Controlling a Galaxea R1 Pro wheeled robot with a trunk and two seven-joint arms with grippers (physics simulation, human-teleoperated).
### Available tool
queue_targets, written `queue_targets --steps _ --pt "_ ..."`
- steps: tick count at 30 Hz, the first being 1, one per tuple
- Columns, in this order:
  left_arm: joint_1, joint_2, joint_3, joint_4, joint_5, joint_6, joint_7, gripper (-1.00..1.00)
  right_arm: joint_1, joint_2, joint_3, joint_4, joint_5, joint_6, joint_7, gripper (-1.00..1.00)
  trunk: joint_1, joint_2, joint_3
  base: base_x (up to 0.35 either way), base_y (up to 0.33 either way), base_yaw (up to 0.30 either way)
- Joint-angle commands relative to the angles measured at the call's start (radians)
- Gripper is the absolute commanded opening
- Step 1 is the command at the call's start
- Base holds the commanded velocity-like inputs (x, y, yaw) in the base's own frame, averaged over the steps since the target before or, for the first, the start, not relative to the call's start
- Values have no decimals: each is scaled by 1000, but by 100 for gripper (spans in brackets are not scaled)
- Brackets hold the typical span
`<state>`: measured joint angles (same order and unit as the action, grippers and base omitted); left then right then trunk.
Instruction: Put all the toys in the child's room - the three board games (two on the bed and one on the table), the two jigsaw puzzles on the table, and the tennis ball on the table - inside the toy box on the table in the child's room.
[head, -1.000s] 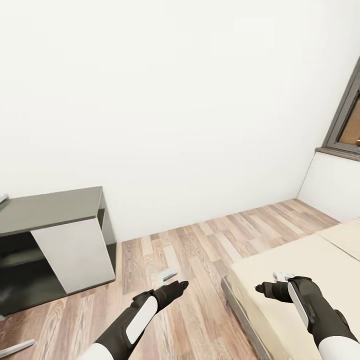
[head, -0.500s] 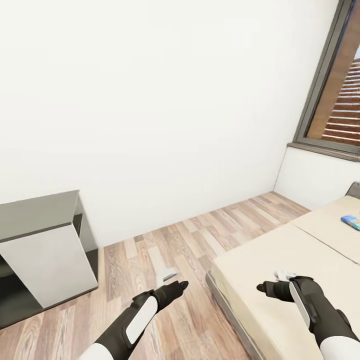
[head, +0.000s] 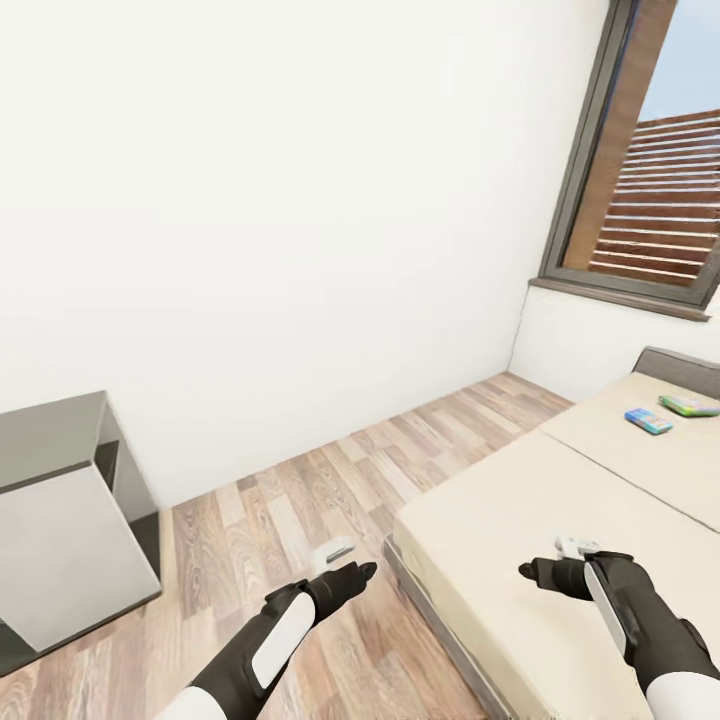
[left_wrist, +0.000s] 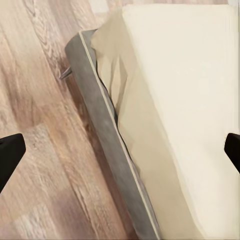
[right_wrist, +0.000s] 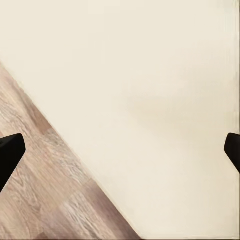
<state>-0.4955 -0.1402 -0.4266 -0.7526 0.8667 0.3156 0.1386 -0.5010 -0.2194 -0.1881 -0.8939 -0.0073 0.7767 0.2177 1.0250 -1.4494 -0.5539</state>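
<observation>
Board games: two flat boxes on the far end of the cream bed (head: 520, 520) near the window (head: 650, 200), a small blue one (head: 648, 421) just beside a green-white one (head: 689, 405), print too small to read. Left gripper (head: 362, 572) over wood floor (head: 300, 500), right gripper (head: 530, 573) over the mattress, both empty, fingers spread apart. Grey cabinet (head: 60, 520) against the white wall.

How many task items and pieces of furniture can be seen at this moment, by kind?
Board games: 2, a blue one and a green-edged one, both lying on the far part of the bed
Beds: 1
Cabinets: 1, the grey cabinet by the wall
Total: 4
</observation>
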Motion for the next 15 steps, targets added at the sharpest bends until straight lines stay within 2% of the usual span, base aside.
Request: queue_targets --steps 1,15 --pt "0 1 -3 -2 11 2 9 100 -1 -2 -5 -2 0 3 3 100 0 -1 -2 0 0 -236" --pt "1 1 -3 -6 11 0 6 100 0 -13 -78 -56 0 -6 11 100 0 -1 -10 0 0 -249"
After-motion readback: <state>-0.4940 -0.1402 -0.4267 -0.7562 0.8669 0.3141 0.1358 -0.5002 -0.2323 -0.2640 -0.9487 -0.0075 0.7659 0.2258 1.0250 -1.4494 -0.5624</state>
